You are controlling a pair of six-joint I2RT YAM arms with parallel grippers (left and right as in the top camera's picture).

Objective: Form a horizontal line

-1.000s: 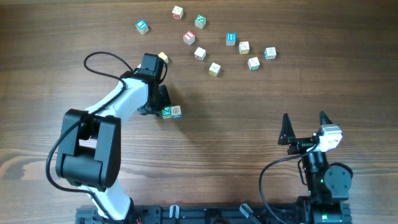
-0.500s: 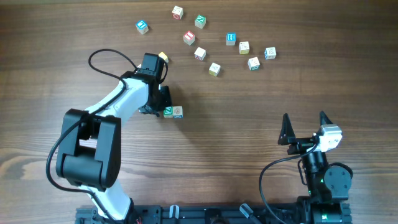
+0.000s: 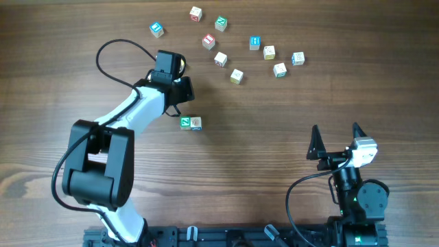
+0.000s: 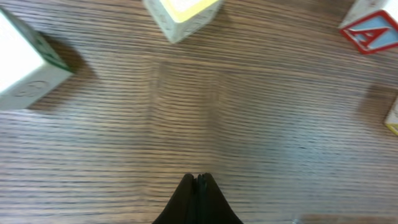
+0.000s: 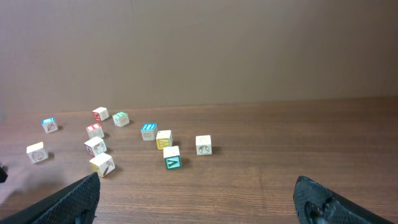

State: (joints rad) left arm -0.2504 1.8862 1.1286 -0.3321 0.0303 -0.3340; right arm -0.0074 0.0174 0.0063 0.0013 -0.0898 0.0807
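Observation:
The horizontal line (image 3: 191, 123) is a short row of two cubes set edge to edge, a green-faced one (image 3: 186, 123) and a cream one (image 3: 196, 123). My left gripper (image 3: 185, 89) hangs just beyond the row, apart from it, with jaws shut and empty. In the left wrist view its tips (image 4: 199, 182) hover over bare wood. A yellow-topped cube (image 4: 180, 14) lies ahead and a red letter cube (image 4: 370, 28) to the right. My right gripper (image 3: 335, 132) is open and empty at the near right, and is also seen in its wrist view (image 5: 196, 186).
Several loose cubes lie scattered at the far side, from a blue one (image 3: 157, 29) to a blue-white one (image 3: 298, 58). A yellow cube (image 3: 180, 62) sits right beside the left wrist. The left arm's cable (image 3: 113, 51) loops over the table.
My left gripper has pulled away from the green and cream pair toward the far side. The pair stays where it was. The right arm has not moved.

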